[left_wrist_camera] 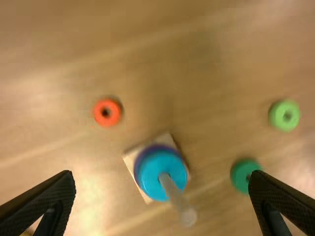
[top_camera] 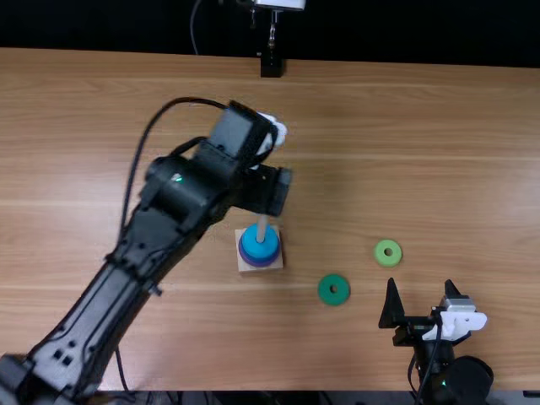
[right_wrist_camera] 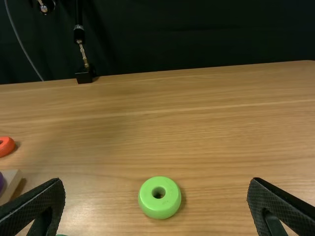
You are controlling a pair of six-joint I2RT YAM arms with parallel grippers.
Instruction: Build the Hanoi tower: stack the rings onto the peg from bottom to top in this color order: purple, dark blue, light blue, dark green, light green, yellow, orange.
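Jaws wide apart on the left gripper point(top_camera: 272, 192), light blue ring point(top_camera: 264, 239) on the peg point(top_camera: 261, 225)

The jaws of the left gripper stand wide above the surface point(top_camera: 439, 143), just to the far side of the peg in the top view. The right gripper point(top_camera: 420, 285) also has its jaws wide, low over the near right part of the surface.

The peg rises from a square wooden base point(top_camera: 243, 266) left of the middle. The light blue ring sits uppermost on it, with the purple ring point(left_wrist_camera: 140, 162) lower down; what lies between them is hard to make out. The dark green ring point(top_camera: 333, 289) lies flat to the right of the base and a little nearer. The light green ring point(top_camera: 388, 252) is farther right. The orange ring point(left_wrist_camera: 107, 112) lies apart from the base, on its far side. Something yellow point(left_wrist_camera: 27, 232) peeks in at the left wrist view's edge, too cut off to make out.
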